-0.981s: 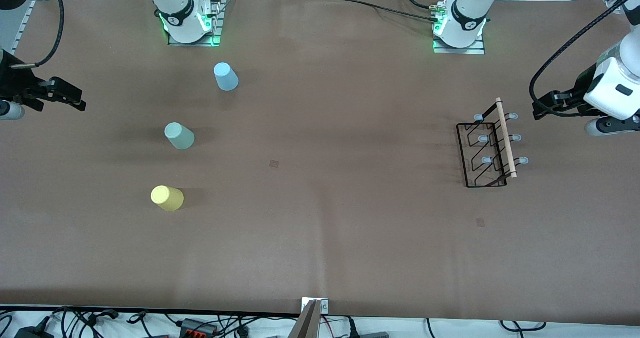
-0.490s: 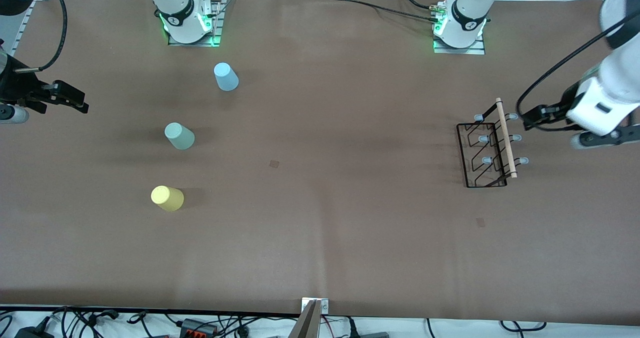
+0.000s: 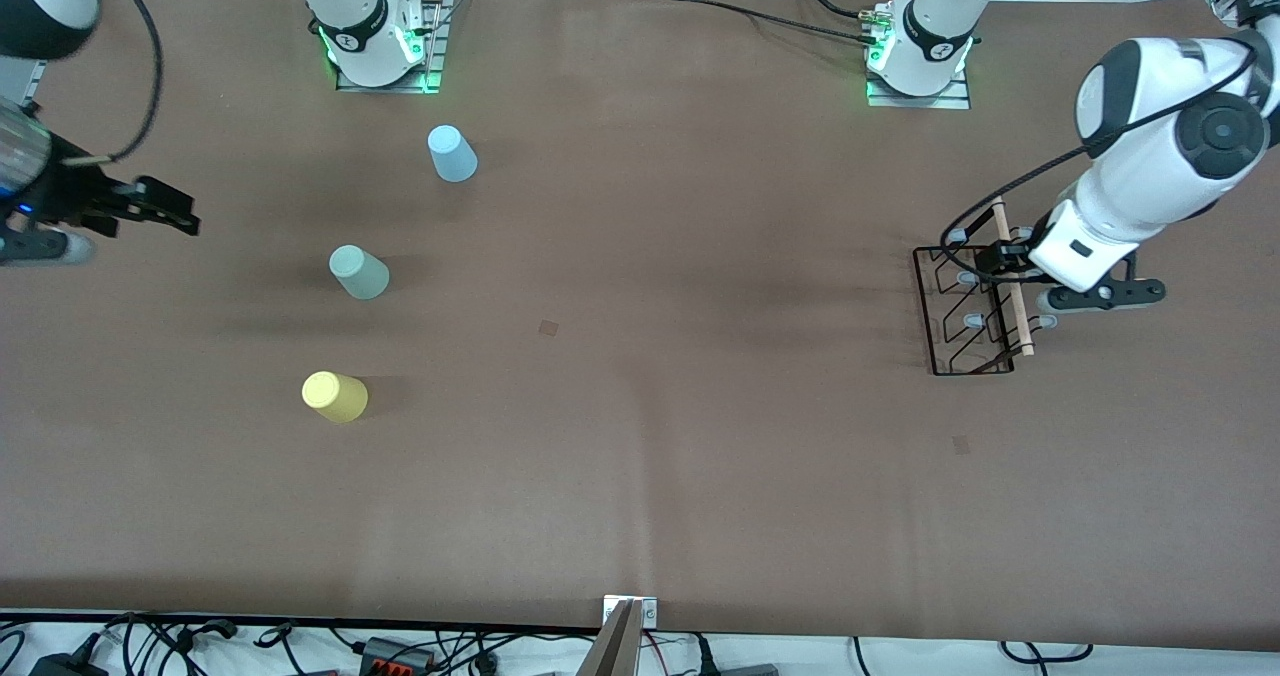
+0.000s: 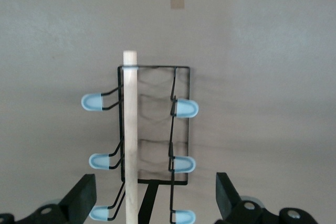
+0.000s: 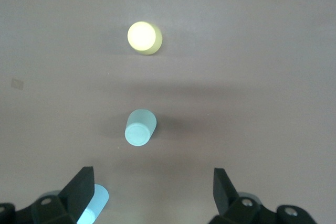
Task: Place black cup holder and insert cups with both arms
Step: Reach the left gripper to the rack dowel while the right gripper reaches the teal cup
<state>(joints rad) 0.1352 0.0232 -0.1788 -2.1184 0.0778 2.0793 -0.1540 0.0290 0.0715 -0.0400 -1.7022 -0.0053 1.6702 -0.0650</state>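
The black cup holder (image 3: 973, 321) stands at the left arm's end of the table, its wooden rod handle (image 3: 1018, 321) on top. My left gripper (image 3: 985, 261) is open and hangs over the holder. In the left wrist view the holder (image 4: 185, 108) and the rod (image 4: 129, 119) lie between my open fingers (image 4: 81, 199). The light blue cup (image 3: 452, 153), the mint green cup (image 3: 358, 272) and the yellow cup (image 3: 334, 396) stand upside down toward the right arm's end. My right gripper (image 3: 175, 218) is open and empty over the table edge beside them. Its view shows the mint cup (image 5: 140, 128) and the yellow cup (image 5: 144, 38).
The brown table (image 3: 640, 406) is bare across its middle and along the side nearest the front camera. The two arm bases (image 3: 375, 41) stand along the edge farthest from that camera. Cables lie off the table's near edge.
My left arm has swung in from the table's end and now holds its open gripper over the cup holder. My right gripper has shifted slightly toward the cups.
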